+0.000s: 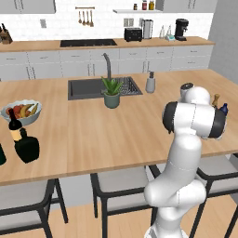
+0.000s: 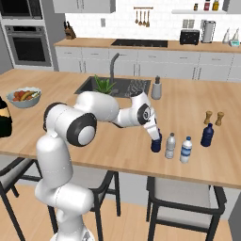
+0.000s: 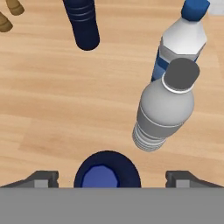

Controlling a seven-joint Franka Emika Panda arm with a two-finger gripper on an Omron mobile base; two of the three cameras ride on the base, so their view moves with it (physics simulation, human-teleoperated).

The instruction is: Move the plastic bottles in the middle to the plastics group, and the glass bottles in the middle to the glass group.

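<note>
Four bottles stand together near the right end of our tabletop (image 2: 94,141). Our claw (image 2: 155,139) hangs directly over the dark navy bottle (image 3: 106,170), fingers spread wide to either side of it and touching nothing, so the bottle stands released. Just beside it is the clear greyish bottle (image 2: 170,145), then the blue-topped bottle with pale lower body (image 2: 186,149), with another dark blue bottle (image 2: 206,135) a little farther back. Well apart, at the left end, we see the squat black flask (image 1: 26,146) beside the wine bottle (image 1: 15,125) and the fruit bowl (image 1: 21,111).
</note>
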